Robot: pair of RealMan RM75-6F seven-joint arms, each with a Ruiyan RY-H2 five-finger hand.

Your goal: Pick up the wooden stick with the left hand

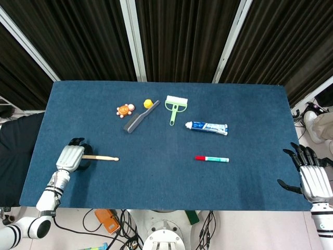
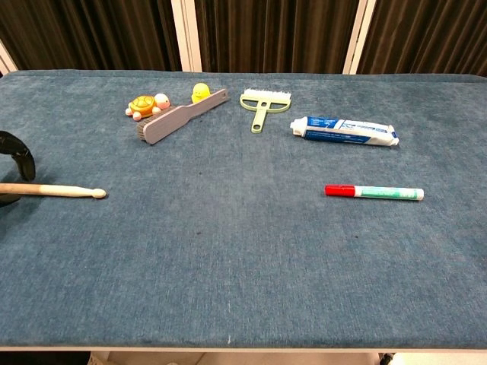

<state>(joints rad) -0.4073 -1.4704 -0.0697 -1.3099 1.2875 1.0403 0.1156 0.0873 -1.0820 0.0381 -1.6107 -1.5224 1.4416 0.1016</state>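
Fingers of my left hand (image 1: 70, 158) are curled down around the near end of the wooden stick (image 1: 102, 158), at the left edge of the blue table (image 1: 156, 182). In the chest view only the dark fingertips (image 2: 17, 148) show at the frame's left border, arching over the stick's handle end where it runs out of sight, with another dark tip just below it — so the stick passes between them. I take that as a grasp, though the stick lies flat on the cloth, its rounded tip pointing right, toward the table's middle. Moving right along the far part of the table I see an orange turtle toy (image 1: 124, 110) and a small yellow duck (image 1: 148, 103), with a grey brush (image 1: 140, 116) lying at a slant just beside them, its far end near the duck. Next comes a green brush (image 1: 175, 107), handle pointing toward me, then a toothpaste tube (image 1: 206, 127) lying crosswise. Nearer to me, well apart from the stick, a marker with a red cap (image 1: 212, 159) lies crosswise too, the cap on its left end. At the far right, off the table's near corner, my right hand (image 1: 310, 174) hangs with fingers spread — holding nothing.
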